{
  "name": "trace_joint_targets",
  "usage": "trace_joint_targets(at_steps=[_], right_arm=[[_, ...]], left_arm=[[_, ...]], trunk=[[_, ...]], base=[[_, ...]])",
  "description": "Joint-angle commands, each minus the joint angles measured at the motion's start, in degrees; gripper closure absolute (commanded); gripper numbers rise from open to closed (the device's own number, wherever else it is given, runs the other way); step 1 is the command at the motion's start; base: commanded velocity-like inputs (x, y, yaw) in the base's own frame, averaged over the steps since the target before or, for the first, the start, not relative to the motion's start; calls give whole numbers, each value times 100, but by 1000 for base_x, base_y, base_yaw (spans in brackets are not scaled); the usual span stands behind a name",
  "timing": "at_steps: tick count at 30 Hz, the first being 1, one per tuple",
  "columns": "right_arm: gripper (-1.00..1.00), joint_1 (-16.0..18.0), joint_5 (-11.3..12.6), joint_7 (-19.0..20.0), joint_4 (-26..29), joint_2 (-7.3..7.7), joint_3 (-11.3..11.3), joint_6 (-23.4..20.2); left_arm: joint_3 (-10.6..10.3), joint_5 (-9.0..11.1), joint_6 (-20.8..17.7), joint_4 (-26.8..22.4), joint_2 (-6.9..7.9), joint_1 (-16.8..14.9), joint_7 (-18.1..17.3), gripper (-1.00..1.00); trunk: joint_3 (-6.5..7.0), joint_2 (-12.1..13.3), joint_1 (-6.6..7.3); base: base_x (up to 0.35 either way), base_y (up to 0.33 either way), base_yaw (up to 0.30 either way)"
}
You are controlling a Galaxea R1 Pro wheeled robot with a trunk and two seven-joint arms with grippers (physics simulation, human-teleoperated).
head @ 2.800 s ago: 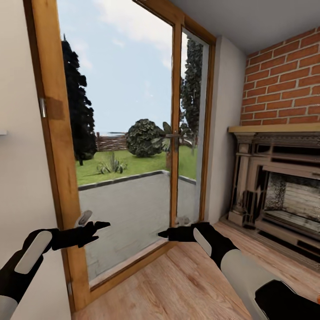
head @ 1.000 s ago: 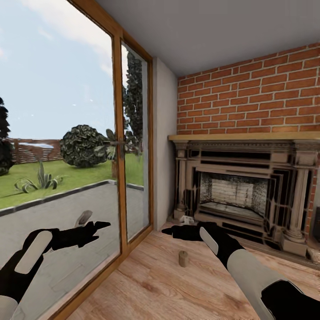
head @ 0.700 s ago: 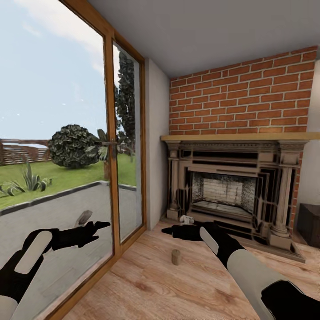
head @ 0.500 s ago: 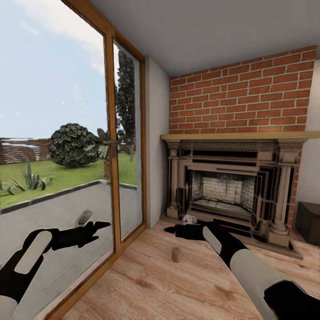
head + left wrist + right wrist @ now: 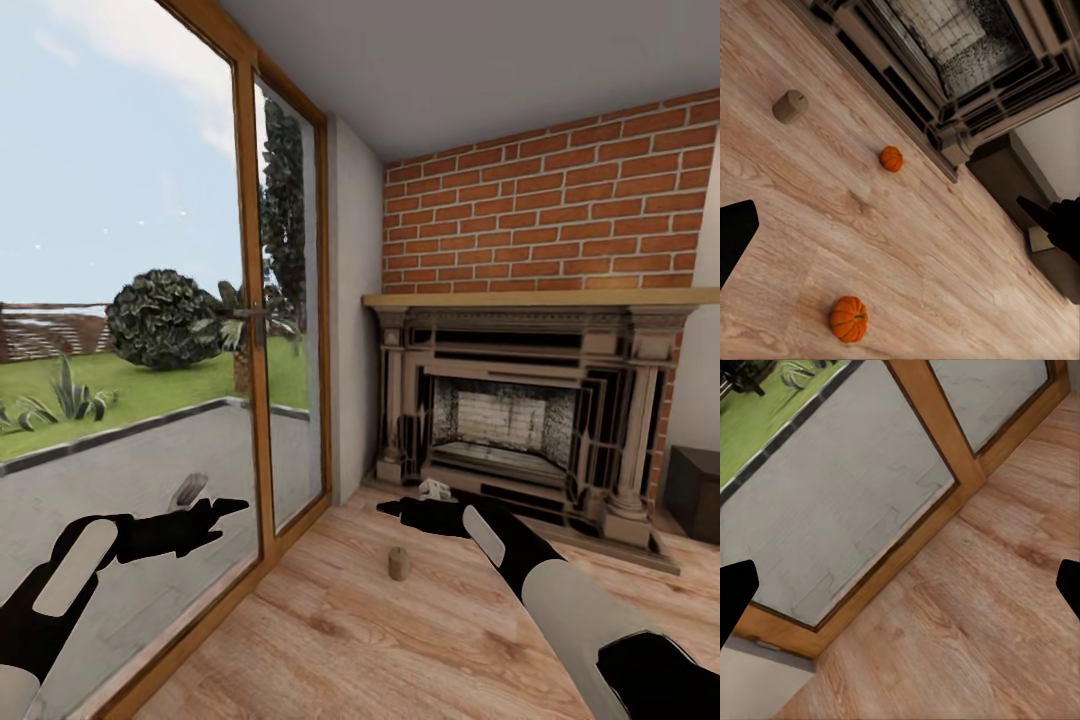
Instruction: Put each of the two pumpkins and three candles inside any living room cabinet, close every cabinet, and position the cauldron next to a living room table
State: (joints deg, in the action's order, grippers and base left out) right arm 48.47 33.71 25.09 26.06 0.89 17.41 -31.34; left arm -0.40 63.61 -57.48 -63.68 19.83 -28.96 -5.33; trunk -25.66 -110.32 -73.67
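One candle [image 5: 399, 563] on floor, just below right end effector [image 5: 392, 508]

Wood floor [image 5: 420, 640], brick wall [image 5: 560, 220] w/ fireplace [image 5: 520, 420], glass doors [image 5: 150, 330] onto garden.

View swung from the glass door toward the fireplace [image 5: 530, 420]; a candle [image 5: 399, 563] on the floor [image 5: 400, 650] and a dark cabinet [image 5: 695, 492] have entered view.
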Motion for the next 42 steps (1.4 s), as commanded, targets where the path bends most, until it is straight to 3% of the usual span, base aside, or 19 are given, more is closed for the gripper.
trace_joint_targets(at_steps=[1,7,15,27,42], right_arm=[[-100,5,21,7,5,6,24,-16],[-100,5,21,37,16,8,6,22],[-100,5,22,403,19,15,-247,23],[-100,5,21,444,14,18,-264,31],[-100,5,21,444,10,25,-264,31]], left_arm=[[-4,-51,-9,-1,3,-4,-56,-100],[-4,-52,-9,-1,3,-4,-56,-100],[-3,-51,-9,-3,3,-4,-56,-100],[-4,-53,-9,-5,4,-4,-56,-100],[-4,-56,-9,-11,3,-4,-56,-100]], trunk=[[-17,-4,0],[-73,-4,0],[-108,-4,0],[-177,-4,0],[-270,-4,0]], base=[[118,97,0],[175,138,0],[174,199,-25],[22,195,-205],[0,13,-224]])
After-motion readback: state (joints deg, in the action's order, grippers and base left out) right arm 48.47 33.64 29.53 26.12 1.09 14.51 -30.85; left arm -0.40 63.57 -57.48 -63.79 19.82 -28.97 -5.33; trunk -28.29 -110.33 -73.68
